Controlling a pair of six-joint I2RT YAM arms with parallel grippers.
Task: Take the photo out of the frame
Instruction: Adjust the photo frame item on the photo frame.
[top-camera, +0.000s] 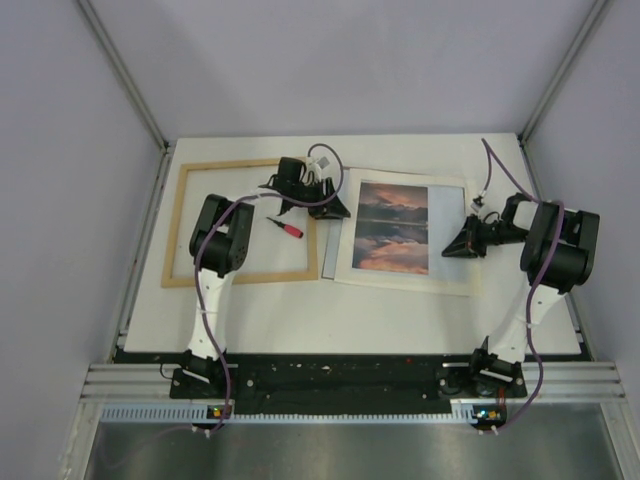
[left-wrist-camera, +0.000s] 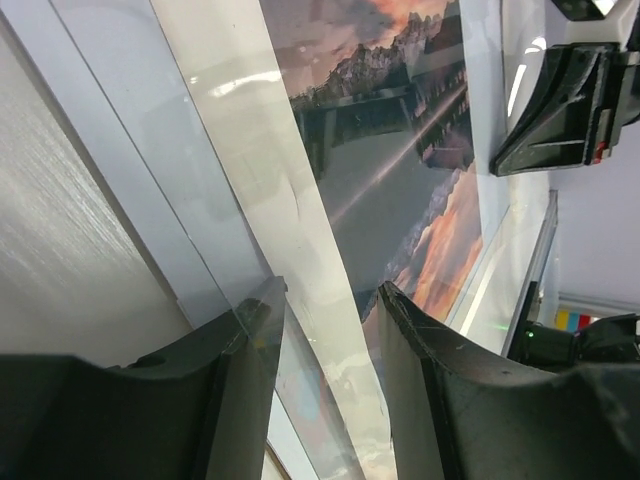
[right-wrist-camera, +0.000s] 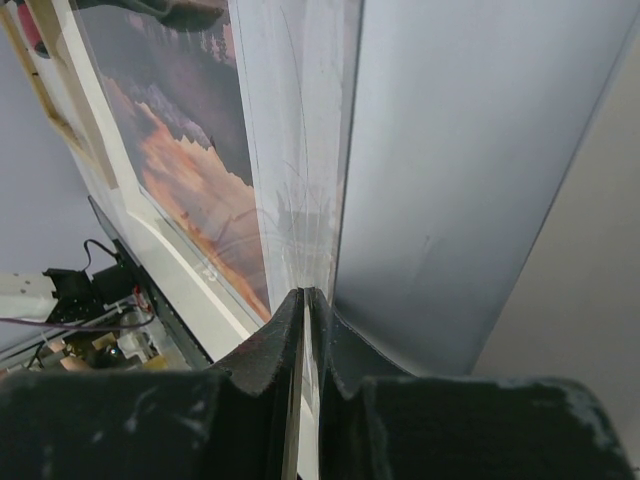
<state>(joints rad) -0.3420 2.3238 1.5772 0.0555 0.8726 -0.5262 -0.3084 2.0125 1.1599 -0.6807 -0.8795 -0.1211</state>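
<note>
The frame (top-camera: 240, 225), a bare light-wood rim, lies flat on the table at the left. Right of it lies the photo (top-camera: 393, 228), a white sheet printed with an orange-and-blue mountain sunset, under a glossy clear layer. My left gripper (top-camera: 335, 212) is at the photo's left edge. Its jaws stand open around the white margin (left-wrist-camera: 300, 250), with a gap on both sides of my left gripper (left-wrist-camera: 328, 292). My right gripper (top-camera: 450, 249) is at the photo's right edge. In the right wrist view my right gripper (right-wrist-camera: 315, 292) is shut on the sheet's thin edge, beside the photo (right-wrist-camera: 180, 150).
A small red-handled tool (top-camera: 285, 228) lies inside the frame's opening, close to my left arm. The frame's wooden rail (right-wrist-camera: 50, 110) shows beyond the photo. Grey walls close in the table at the back and on both sides.
</note>
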